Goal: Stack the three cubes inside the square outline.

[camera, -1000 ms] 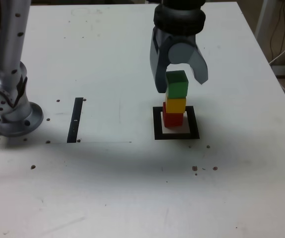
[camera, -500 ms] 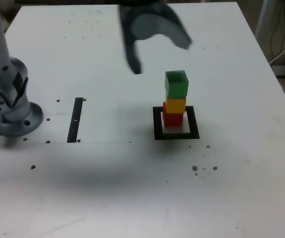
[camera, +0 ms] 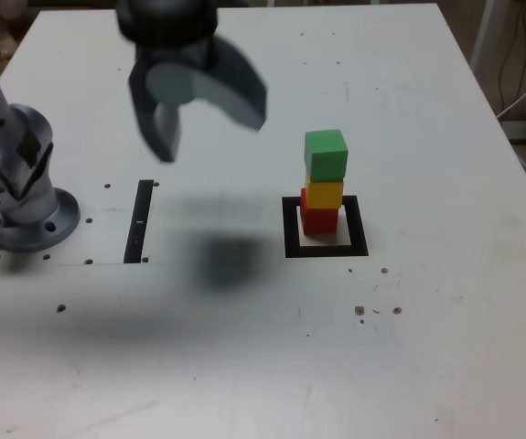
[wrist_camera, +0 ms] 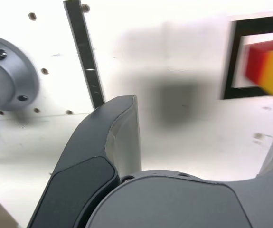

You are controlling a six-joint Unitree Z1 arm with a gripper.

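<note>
- Square [camera: 358,226]: black frame with a white centre, landmark for all places below.
- Red [camera: 320,221]: bottom cube, within the square, nearer its left inner edge in the exterior view; some white floor visible beside it.
- Yellow [camera: 325,194]: on red, above the square.
- Green [camera: 327,155]: top cube, on yellow. Sides of the stack not perfectly flush; column looks upright.
- Gripper [camera: 209,137]: fingers spread, nothing between them; raised, apart from the stack, toward the exterior view's left of the square. Blurred there.
- Strip [camera: 139,221]: flat, well to the exterior view's left of the square; arm base [camera: 29,215] farther out that way.
- Contents: the square is the only enclosure, a flat outline without visible walls; red alone sits in it, carrying the other two.
- Step, judged: stacking complete, arm clear of the column.
- Next, judged: no further placing needed; park the arm well away from the square. A low swing back could topple green.
</note>
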